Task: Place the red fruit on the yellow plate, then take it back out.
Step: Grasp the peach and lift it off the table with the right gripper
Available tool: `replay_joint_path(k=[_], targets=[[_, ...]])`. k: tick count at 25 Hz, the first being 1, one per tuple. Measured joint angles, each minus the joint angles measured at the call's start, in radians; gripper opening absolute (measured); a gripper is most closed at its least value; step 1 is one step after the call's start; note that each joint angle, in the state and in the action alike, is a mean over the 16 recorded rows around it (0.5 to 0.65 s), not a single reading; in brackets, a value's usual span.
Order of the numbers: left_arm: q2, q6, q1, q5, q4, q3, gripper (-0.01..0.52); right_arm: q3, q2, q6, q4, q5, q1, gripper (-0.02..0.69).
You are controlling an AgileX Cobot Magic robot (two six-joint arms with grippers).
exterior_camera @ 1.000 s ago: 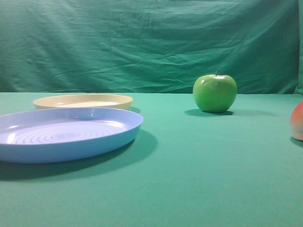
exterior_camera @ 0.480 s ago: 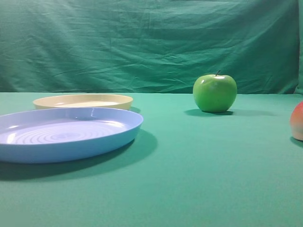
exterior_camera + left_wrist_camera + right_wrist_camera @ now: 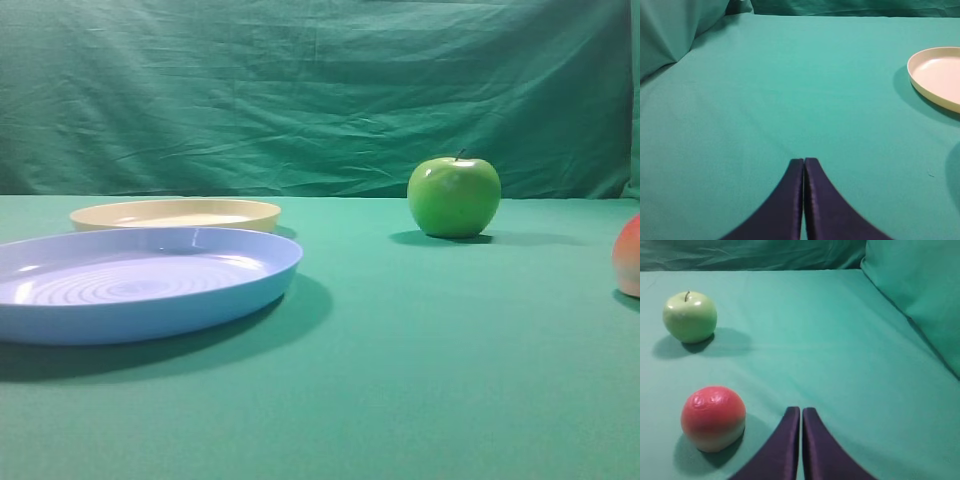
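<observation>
The red fruit (image 3: 713, 417) rests on the green cloth just left of my right gripper (image 3: 801, 410), which is shut with nothing in it. In the exterior view only the left edge of the red fruit (image 3: 629, 255) shows at the right border. The yellow plate (image 3: 176, 214) lies at the back left with nothing in it, and its rim (image 3: 925, 86) shows far right in the left wrist view. My left gripper (image 3: 803, 161) hovers over bare cloth, shut and holding nothing. Neither gripper appears in the exterior view.
A shiny green apple (image 3: 454, 196) stands at the back, right of centre; the green apple (image 3: 690, 317) also shows beyond the red fruit. A large light blue plate (image 3: 140, 282) lies in front of the yellow one. A green cloth backdrop hangs behind.
</observation>
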Motion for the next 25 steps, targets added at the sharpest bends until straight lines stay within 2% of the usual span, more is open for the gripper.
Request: replay_joint_path(k=[8, 15, 21, 25], targets=[[0.000, 0.000, 0.000, 0.000, 0.000, 0.000, 0.000, -0.253, 0.195, -0.024, 0.015, 0.178, 0.025, 0.000], [0.000, 0.000, 0.000, 0.000, 0.000, 0.000, 0.000, -0.460, 0.395, -0.049, 0.026, 0.410, 0.046, 0.000], [0.000, 0.000, 0.000, 0.000, 0.000, 0.000, 0.000, -0.551, 0.540, -0.071, 0.043, 0.598, 0.061, 0.000], [0.000, 0.000, 0.000, 0.000, 0.000, 0.000, 0.000, -0.574, 0.633, -0.086, 0.045, 0.665, 0.095, 0.000]])
